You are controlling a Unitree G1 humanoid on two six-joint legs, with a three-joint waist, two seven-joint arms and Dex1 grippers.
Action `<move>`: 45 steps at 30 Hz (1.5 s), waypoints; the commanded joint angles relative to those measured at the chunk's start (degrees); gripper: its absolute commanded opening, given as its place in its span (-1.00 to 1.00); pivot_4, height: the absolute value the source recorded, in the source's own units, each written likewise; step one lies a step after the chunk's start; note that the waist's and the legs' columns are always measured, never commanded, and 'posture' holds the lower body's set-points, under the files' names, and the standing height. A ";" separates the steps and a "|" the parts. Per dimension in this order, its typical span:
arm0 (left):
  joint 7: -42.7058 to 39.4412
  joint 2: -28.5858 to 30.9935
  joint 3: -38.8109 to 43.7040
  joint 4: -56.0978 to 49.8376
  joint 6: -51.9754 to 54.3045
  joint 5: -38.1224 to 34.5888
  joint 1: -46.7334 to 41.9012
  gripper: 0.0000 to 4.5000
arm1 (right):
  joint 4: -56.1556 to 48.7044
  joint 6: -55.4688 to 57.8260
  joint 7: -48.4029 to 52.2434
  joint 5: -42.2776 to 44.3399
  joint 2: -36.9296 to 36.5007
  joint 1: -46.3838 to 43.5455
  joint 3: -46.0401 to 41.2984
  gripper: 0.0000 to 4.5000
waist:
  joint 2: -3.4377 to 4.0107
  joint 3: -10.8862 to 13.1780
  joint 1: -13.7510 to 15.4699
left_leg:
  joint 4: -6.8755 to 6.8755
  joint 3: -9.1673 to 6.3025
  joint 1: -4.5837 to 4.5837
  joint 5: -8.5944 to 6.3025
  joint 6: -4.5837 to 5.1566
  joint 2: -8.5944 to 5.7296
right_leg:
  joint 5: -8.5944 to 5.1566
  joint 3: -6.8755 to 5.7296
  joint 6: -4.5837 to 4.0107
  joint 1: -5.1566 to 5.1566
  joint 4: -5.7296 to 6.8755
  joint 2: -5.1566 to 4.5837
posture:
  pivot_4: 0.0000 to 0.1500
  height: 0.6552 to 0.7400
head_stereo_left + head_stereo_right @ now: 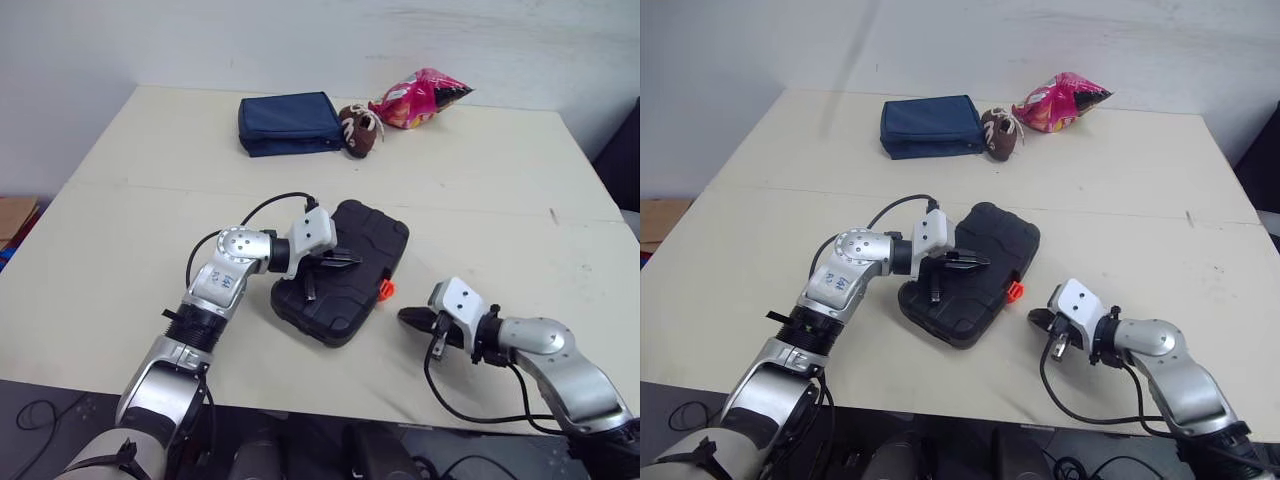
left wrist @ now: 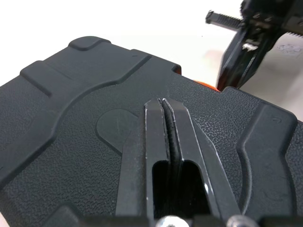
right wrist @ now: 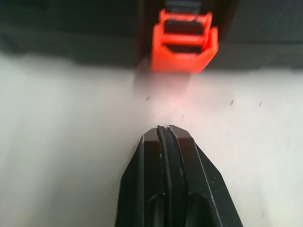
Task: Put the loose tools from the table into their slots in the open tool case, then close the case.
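The black tool case [image 1: 345,275] lies closed on the table, lid down, with its orange latch [image 1: 386,289] sticking out on the side toward my right arm. My left gripper [image 1: 345,259] rests on top of the lid, fingers shut with nothing between them; the left wrist view has the textured lid [image 2: 85,142] under those fingers. My right gripper [image 1: 410,318] is shut too, low over the table a short way from the orange latch [image 3: 184,40], pointing straight at it without touching. I see no loose tools on the table.
At the back of the table lie a dark blue pouch [image 1: 290,124], a small brown shoe and a pink snack bag [image 1: 420,97]. The table's front edge [image 1: 330,400] runs just below the case and both arms.
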 commanded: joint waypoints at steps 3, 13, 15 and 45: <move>-0.03 0.17 -4.16 3.65 0.76 4.38 1.25 -0.99 | 4.76 -5.37 -0.46 -1.47 5.10 -3.48 2.74 -1.00 | 0.01 -0.06 0.03 | 0.00 0.00 0.01 0.00 0.00 0.00 | 0.00 -0.01 0.00 0.00 0.00 -0.01 | 1.00 1.00; -0.48 0.14 -4.52 3.72 0.82 4.49 3.20 -0.99 | 1.41 -6.32 0.66 6.66 13.13 -5.85 -2.02 -1.00 | -0.09 -0.31 -1.52 | -0.08 0.01 0.04 0.05 -0.09 0.08 | 0.00 0.02 -0.01 -0.04 0.11 0.07 | 1.00 1.00; -0.60 0.29 -4.56 3.73 0.83 4.46 3.80 -0.99 | 0.70 -6.36 1.37 7.39 12.96 -5.89 -2.61 -1.00 | -0.08 -0.31 -1.58 | -0.08 0.01 0.03 0.06 -0.10 0.08 | 0.00 0.03 -0.01 -0.05 0.12 0.08 | 1.00 1.00; -1.99 4.60 0.02 -1.44 -5.88 1.16 8.32 -0.99 | -4.29 0.25 7.38 10.65 3.08 -11.38 -5.91 -1.00 | 0.11 -1.17 -2.39 | -1.07 -0.02 0.97 0.03 -0.11 0.02 | -0.01 0.03 -0.05 0.84 -0.62 -0.01 | 1.00 1.00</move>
